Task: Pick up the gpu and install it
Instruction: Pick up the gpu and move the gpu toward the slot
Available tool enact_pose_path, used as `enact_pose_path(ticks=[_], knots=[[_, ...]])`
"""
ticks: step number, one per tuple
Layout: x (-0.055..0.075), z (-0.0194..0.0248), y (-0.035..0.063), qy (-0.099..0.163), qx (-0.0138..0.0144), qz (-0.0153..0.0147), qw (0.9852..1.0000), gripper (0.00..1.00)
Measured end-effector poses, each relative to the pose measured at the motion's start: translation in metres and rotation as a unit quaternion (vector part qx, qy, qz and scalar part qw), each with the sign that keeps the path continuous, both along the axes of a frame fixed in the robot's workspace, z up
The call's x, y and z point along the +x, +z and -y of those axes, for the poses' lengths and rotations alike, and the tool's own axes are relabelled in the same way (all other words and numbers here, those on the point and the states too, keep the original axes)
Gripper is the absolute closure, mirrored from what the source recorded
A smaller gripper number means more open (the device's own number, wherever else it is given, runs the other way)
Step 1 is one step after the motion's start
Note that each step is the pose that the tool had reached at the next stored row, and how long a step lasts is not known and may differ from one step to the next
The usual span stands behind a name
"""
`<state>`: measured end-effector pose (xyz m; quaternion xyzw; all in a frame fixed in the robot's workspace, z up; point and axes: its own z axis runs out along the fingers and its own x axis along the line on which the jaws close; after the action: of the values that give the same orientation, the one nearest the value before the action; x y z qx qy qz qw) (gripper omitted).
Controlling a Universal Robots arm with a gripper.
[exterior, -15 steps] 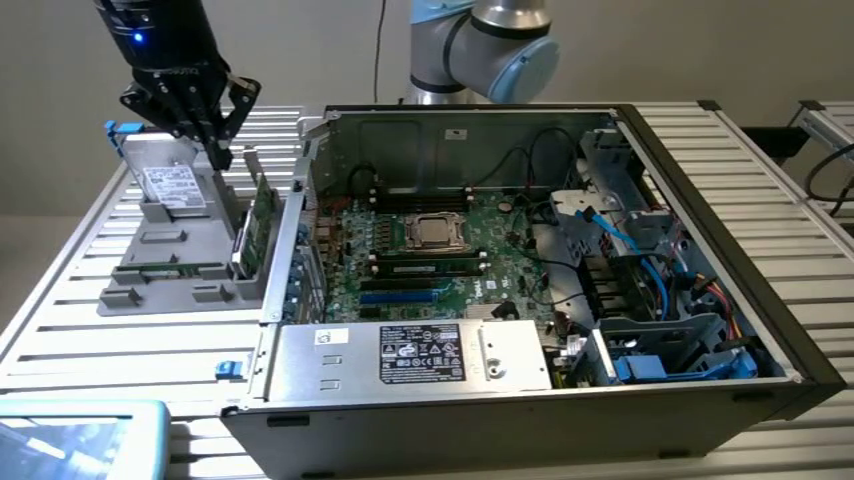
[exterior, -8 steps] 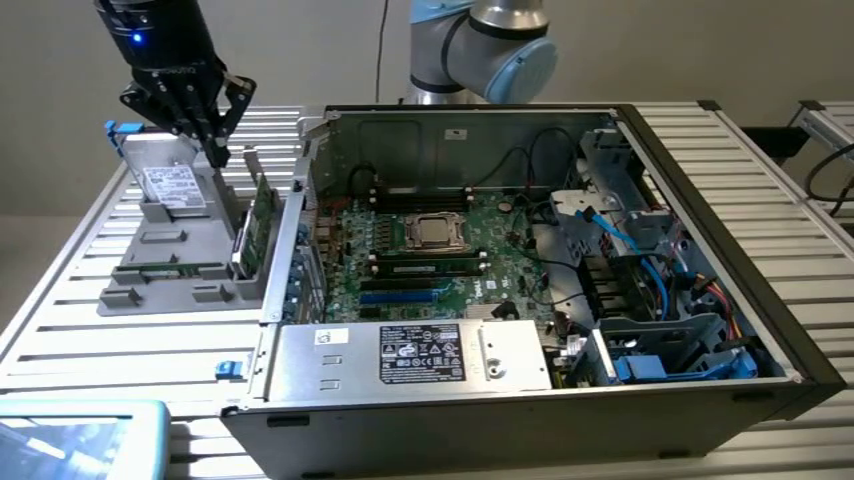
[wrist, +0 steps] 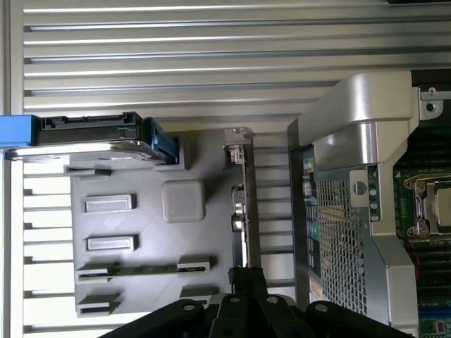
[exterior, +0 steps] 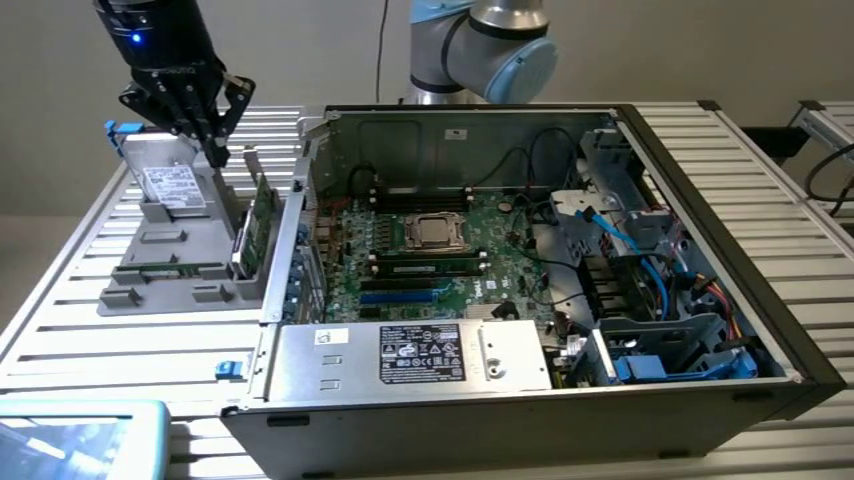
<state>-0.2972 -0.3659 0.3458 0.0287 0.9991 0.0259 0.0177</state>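
We see the gripper hanging high over the grey holder, which lies on the slatted table at the exterior view's left, just beside the open computer case. Its fingers are drawn fully together. In the wrist view their tips meet right at one end of the gpu, in line with its thin upper edge. They do not pinch that edge but merely sit above it. The gpu stands on edge in a slot along the side of the holder nearest the case. Its green board faces the case wall and it has not been lifted out. On the far part of the same holder a silver hard drive with a white label leans upright, and the wrist view shows it edge-on. Inside the case the large green motherboard lies flat, with the processor socket near its middle. A silver power supply sits along the near wall. The arm's blue-capped joint rises behind the far wall of the case.
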Motion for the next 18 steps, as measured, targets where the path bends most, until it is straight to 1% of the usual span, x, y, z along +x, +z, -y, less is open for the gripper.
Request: enact_pose_path(ticks=[7,9,11,12,13,14,15,16,17,18], knots=[[0.000,0.0000,0.0000,0.000,0.0000,-0.0001,1.0000,0.88],[0.000,0.0000,0.0000,0.000,-0.0001,-0.0001,1.0000,0.87],[0.000,0.0000,-0.0004,0.000,0.0001,0.0003,1.0000,0.75],[-0.001,0.0000,-0.0008,0.000,0.0005,0.0011,1.0000,0.68],[-0.002,0.0000,-0.0013,0.000,0.0018,0.0033,1.0000,0.68],[-0.004,0.0000,-0.0018,0.000,0.0033,0.0058,1.0000,0.63],[-0.006,0.0001,-0.0024,0.000,0.0046,0.0082,1.0000,0.63],[-0.008,0.0001,-0.0028,0.000,0.0062,0.0111,0.9999,0.56],[-0.010,0.0001,-0.0033,0.000,0.0078,0.0143,0.9999,0.56],[-0.011,0.0001,-0.0038,0.001,0.0099,0.0168,0.9998,0.56]])
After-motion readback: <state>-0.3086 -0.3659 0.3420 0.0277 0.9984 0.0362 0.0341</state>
